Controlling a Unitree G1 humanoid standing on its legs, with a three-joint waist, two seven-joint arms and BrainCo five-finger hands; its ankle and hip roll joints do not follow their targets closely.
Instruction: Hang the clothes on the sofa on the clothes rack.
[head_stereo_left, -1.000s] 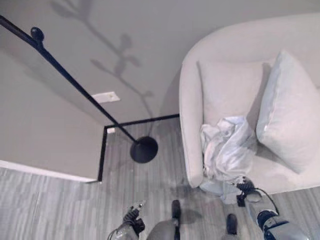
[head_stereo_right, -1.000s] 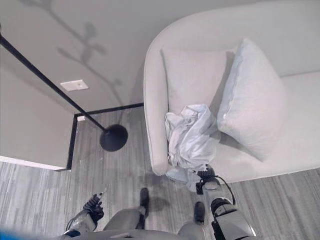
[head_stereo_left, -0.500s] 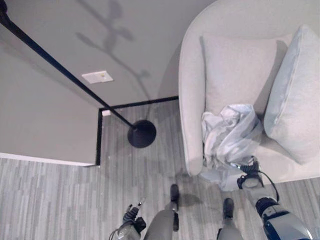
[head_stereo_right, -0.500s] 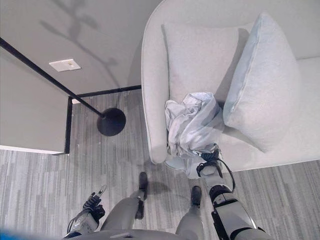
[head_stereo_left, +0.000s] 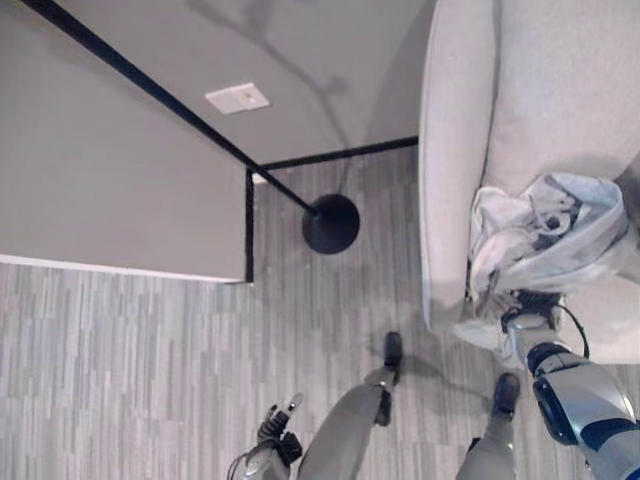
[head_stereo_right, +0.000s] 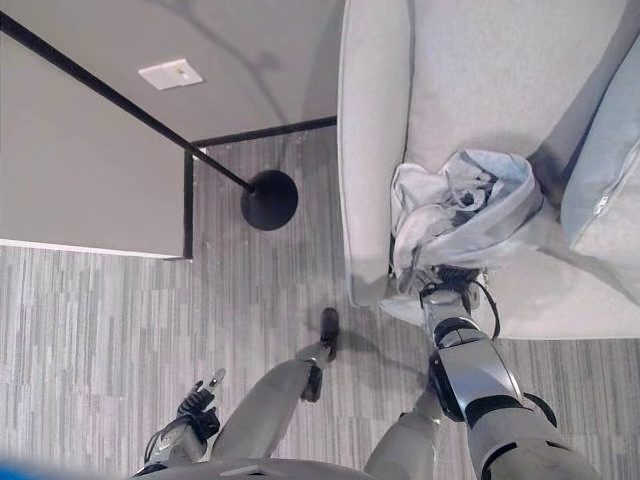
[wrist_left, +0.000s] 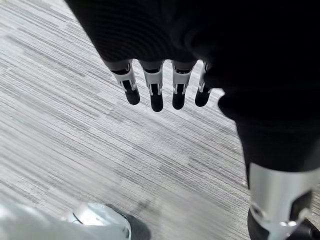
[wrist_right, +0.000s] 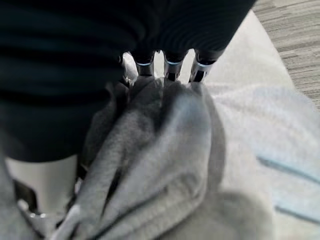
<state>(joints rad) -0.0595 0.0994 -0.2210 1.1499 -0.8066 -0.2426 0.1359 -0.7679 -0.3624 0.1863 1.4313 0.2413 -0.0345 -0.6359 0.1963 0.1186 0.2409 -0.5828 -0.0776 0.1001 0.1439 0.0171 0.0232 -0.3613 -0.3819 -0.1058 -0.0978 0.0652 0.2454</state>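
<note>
Right eye view, far left: I see the clothes rack (head_stereo_right: 120, 102) as a black pole slanting down from the upper left to its round base (head_stereo_right: 269, 199) on the striped floor (head_stereo_right: 90, 340).
Wall corner: a pale wall (head_stereo_right: 80, 190) with black trim ends just beside that base; a white wall plate (head_stereo_right: 171, 73) sits above the pole.
Open floor: wide bare flooring runs from the wall edge to the sofa front, with the rack base well apart from the sofa.
Left hand (wrist_left: 155, 90): I have it low over the floor, fingers straight and slightly spread, touching nothing.
Sofa (head_stereo_right: 375, 150): its rounded arm edge faces the rack; the seat front is nearest me.
Clothes (head_stereo_right: 465, 205): a crumpled pale grey-white garment lies bunched on the seat beside the sofa arm, one fold hanging over the front edge.
Right hand (head_stereo_right: 452, 292): it is at the lower edge of the clothes; in its wrist view the fingers (wrist_right: 167, 70) go into the fabric with tips hidden, so I cannot tell whether they are clamped.
Cushion (head_stereo_right: 610, 200): it leans at the far right, a small gap from the garment's edge.
</note>
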